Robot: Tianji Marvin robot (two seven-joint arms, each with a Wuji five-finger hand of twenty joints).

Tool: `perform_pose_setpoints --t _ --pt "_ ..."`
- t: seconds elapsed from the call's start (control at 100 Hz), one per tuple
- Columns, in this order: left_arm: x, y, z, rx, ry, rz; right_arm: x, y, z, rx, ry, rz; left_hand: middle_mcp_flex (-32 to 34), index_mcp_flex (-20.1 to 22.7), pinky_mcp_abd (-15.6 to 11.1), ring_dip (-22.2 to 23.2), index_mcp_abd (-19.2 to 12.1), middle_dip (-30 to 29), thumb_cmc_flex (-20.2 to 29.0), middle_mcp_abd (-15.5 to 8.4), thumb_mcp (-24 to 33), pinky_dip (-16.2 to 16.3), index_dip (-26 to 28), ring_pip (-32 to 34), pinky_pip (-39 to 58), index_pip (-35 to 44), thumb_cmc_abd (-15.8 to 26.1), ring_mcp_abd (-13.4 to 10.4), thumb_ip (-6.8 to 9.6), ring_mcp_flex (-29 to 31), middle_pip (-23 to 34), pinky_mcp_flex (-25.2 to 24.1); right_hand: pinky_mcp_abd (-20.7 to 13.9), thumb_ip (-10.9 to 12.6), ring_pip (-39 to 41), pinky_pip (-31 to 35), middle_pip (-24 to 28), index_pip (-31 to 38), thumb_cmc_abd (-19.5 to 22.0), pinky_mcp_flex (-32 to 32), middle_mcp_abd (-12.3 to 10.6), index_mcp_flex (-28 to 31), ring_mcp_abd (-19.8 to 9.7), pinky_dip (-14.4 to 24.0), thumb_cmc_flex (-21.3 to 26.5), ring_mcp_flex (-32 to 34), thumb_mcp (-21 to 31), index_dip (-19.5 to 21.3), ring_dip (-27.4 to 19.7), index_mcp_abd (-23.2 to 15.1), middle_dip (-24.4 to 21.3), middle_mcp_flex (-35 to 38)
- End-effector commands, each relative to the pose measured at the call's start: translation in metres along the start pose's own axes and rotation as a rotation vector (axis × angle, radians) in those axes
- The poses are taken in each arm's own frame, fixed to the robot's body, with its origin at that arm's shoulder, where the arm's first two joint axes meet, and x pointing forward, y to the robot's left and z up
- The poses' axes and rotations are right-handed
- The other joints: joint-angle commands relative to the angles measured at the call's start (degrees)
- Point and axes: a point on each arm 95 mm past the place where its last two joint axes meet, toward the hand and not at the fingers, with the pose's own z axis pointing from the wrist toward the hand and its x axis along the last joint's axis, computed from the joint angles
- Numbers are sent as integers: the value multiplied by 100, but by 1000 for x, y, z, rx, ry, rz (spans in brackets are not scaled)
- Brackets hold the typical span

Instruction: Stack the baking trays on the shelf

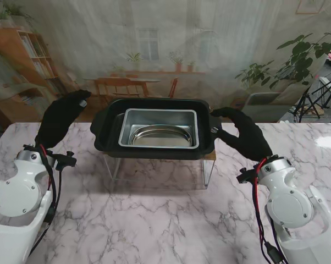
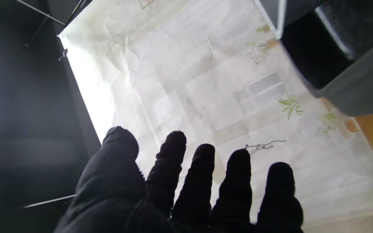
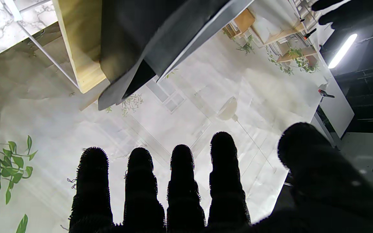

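A large black baking tray (image 1: 108,132) rests on the small wooden shelf (image 1: 210,157) with thin wire legs. Nested inside it is a silver rectangular tray (image 1: 159,116), and an oval metal dish (image 1: 160,136) lies in that. My left hand (image 1: 60,118), in a black glove, is open and hovers just left of the black tray's handle, apart from it. My right hand (image 1: 243,135) is open too, fingers stretched beside the tray's right handle, holding nothing. The wrist views show spread fingers (image 2: 202,181) (image 3: 180,184) and the black tray's edge (image 2: 351,55) (image 3: 147,42).
The marble table (image 1: 154,220) stretches nearer to me in front of the shelf. A printed backdrop (image 1: 165,49) hangs behind the table. A leafy plant (image 1: 297,60) and a tripod stand at the far right.
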Motion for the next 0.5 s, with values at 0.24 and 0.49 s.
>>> perform_pose_setpoints --t 0.24,0.49 --pt "-47 37 -26 -3 -134 37 -16 -45 -22 -13 -46 82 303 225 -3 6 -145 -93 59 -123 -107 120 269 55 596 59 123 -40 16 243 -63 -193 38 15 45 135 19 40 -239 66 -195 268 -137 41 -95 225 278 95 149 -136 48 284" --pt "-63 48 -27 -66 -195 34 -29 -63 -30 -11 -96 104 157 190 -66 -167 -130 -271 45 -96 -106 -388 250 -81 957 -2 171 -77 14 166 -191 -456 89 7 68 164 -34 52 -260 67 -269 339 -192 -9 -108 236 362 108 129 -175 44 344"
